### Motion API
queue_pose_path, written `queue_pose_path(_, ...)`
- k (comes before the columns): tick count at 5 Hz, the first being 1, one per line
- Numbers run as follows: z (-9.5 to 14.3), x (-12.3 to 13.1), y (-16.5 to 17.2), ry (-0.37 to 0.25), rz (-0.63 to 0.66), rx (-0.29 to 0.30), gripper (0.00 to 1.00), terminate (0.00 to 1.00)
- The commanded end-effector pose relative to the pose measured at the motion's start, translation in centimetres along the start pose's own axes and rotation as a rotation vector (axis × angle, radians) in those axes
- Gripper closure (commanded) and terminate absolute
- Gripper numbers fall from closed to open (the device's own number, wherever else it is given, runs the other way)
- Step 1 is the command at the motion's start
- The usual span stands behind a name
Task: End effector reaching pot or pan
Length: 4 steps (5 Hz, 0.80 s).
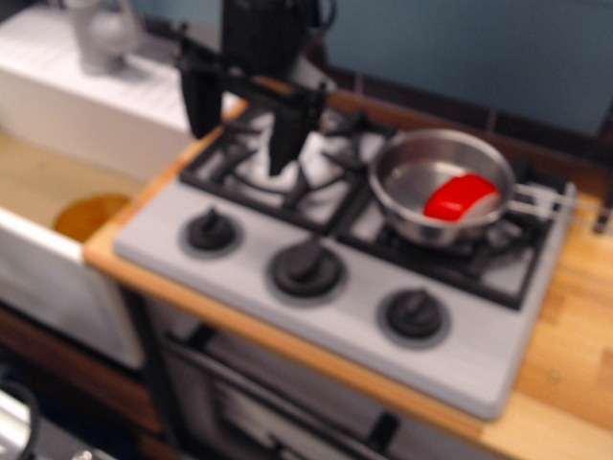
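The pan point(442, 184) on the right looks like shiny polished steel, holding a glossy red object point(460, 197). The gripper point(244, 125) is matt black. The stove top point(316, 287) is smooth pale grey, the counter point(565, 355) grained wood.

- The black gripper point(244, 129) hangs over the stove's left burner, its two dark fingers pointing down from a wide crossbar, set apart with nothing between them.
- The small shiny steel pan point(436, 187) sits upright on the right burner, well apart from the gripper, its thin handle pointing right.
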State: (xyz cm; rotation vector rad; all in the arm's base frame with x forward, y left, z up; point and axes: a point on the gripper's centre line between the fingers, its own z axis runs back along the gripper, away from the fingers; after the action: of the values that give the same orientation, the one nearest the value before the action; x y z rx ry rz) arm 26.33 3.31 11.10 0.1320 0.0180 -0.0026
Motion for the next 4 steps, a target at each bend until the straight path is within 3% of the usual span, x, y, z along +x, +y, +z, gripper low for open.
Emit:
queue_pose_path(1,0.0,0.0,0.0,0.000,0.000,0.000,0.00,0.00)
queue_pose_path(2,1.5,-0.5,-2.0,0.010,0.038,0.021,0.00,0.00)
queue_pose_path(3,4.0,0.1,-3.3,0.062,0.073,0.010,0.00,0.00)
queue_pose_path(4,4.7,1.5,-4.6,0.066,0.105,-0.013,0.00,0.00)
